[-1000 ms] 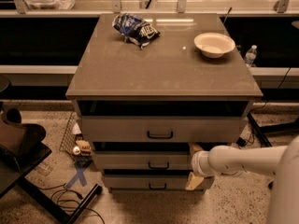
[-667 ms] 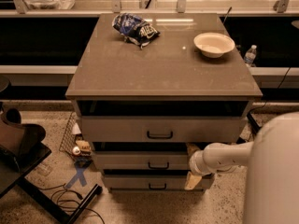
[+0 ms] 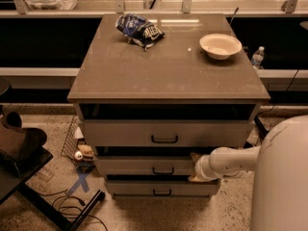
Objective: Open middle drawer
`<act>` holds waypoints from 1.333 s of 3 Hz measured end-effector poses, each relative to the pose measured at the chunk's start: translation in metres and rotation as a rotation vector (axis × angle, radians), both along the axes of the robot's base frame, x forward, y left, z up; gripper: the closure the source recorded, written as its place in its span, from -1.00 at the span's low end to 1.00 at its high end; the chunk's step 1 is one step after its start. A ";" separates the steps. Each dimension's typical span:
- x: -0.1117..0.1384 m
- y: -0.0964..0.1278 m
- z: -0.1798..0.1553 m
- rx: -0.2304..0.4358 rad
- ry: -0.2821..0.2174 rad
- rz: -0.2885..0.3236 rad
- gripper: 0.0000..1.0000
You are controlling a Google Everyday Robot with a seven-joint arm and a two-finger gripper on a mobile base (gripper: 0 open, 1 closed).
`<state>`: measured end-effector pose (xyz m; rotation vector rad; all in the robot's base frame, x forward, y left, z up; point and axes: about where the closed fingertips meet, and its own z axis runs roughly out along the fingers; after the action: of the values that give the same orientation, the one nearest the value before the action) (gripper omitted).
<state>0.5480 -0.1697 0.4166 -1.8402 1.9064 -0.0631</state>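
Note:
The cabinet has three stacked drawers. The middle drawer (image 3: pixel 139 166) has a grey-beige front of medium height and a small black loop handle (image 3: pixel 163 171). It sits below the taller top drawer (image 3: pixel 120 133) and above the slim bottom drawer (image 3: pixel 130 187). A dark gap shows above its front. My gripper (image 3: pixel 196 169) is at the end of the white arm (image 3: pixel 231 161), which reaches in from the right. It is against the right part of the middle drawer's front, right of the handle. Its tan fingers overlap the drawer's top edge.
On the cabinet top (image 3: pixel 168 66) lie a blue chip bag (image 3: pixel 138 30) and a white bowl (image 3: pixel 220 45). A water bottle (image 3: pixel 257 57) stands behind at the right. A dark chair (image 3: pixel 21 153), a wire basket (image 3: pixel 77 143) and cables lie on the floor at the left.
The gripper stays at the right end of the middle drawer. The white arm body has swung in and now fills the lower right of the view. The drawers look unmoved.

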 end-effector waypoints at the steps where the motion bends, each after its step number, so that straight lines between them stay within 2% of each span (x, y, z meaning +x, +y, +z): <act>1: 0.000 0.001 -0.001 0.001 0.002 0.001 0.45; 2: -0.001 0.002 -0.001 0.001 0.003 0.002 0.90; 3: -0.001 0.002 0.004 0.001 0.003 0.003 1.00; 4: -0.015 -0.006 0.009 0.014 0.009 -0.003 1.00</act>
<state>0.5327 -0.1759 0.4257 -1.8311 1.9110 -0.0425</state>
